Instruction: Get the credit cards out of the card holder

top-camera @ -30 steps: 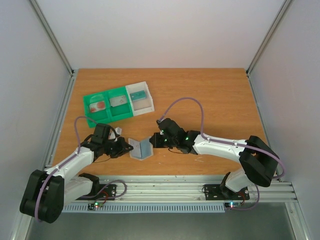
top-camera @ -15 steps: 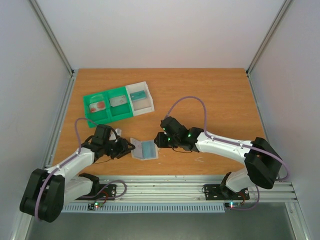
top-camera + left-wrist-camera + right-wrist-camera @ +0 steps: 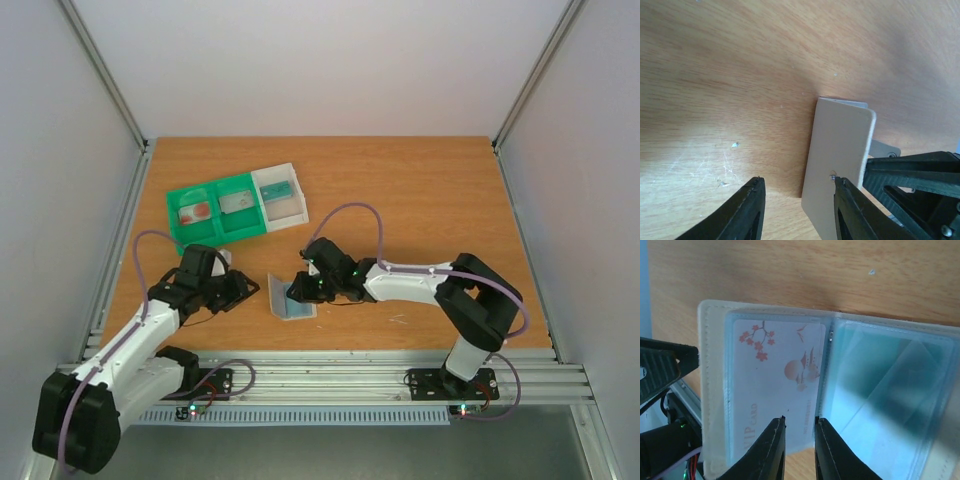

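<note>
Left arm: it reaches from the near-left corner across to the right, wrist low over the table (image 3: pixel 420 200).
Left gripper (image 3: pixel 796 181): jaws are part open and clamp nothing. One fingertip (image 3: pixel 836 181) sits right at the card holder's raised cover; real contact can't be judged.
Right arm: elbow is folded out on the right, forearm runs left and low, and the wrist tips down onto the holder.
Right gripper (image 3: pixel 800 419): jaws are only a narrow slit apart, tips over the edge of the white card (image 3: pixel 775 380). Whether they touch it, can't tell.
Card holder (image 3: pixel 715 390): it lies open near the table's front edge, between the two grippers. The spine and the long sides run roughly near to far. The left cover stands tilted up and the right half lies flat.
Inside: the white card, with red blossom print, sits in the left pocket, its long side along the spine. The right pocket shows teal behind clear sleeves, too blurred to count cards.
Cut off: from above, the right gripper covers much of the open holder.
Tray (image 3: pixel 222 238): far left, well apart from the holder, and angled. It holds a red card (image 3: pixel 197 211), a grey card (image 3: pixel 238 202) and a teal card (image 3: pixel 281 188), one per compartment.
</note>
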